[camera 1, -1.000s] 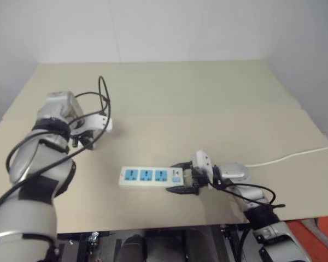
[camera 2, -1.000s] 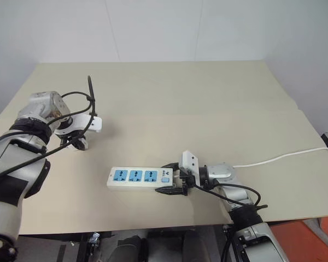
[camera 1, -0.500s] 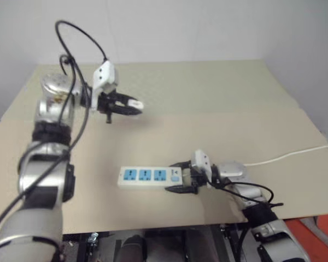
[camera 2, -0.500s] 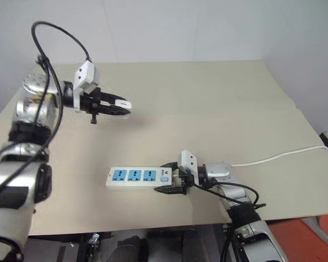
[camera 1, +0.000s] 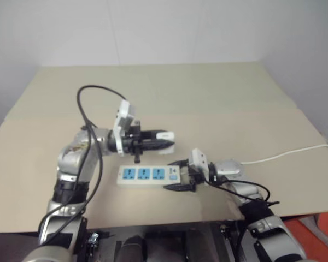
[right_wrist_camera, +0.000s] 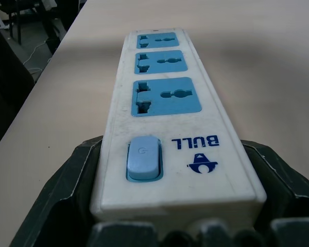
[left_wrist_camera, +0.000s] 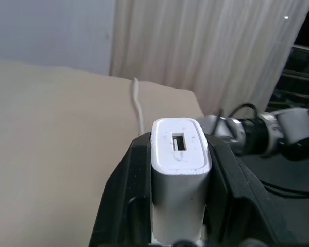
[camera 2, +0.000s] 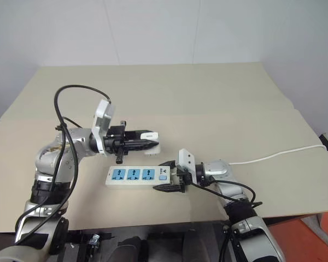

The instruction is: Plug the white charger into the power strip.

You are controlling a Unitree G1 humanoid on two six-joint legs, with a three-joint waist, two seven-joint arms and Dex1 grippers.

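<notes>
Now the beige table (camera 1: 218, 93) fills the frame, with the power strip (camera 1: 148, 176) lying low in the centre, its switch end clamped in the right gripper (camera 1: 176, 174). Just above it, mid-frame, the left gripper (camera 1: 163, 138) grips the white charger (camera 1: 165, 135), held clear of the sockets.

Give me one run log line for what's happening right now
left gripper: shut on charger, raised above power strip | right gripper: clamps strip's switch end | charger: not plugged in
</notes>
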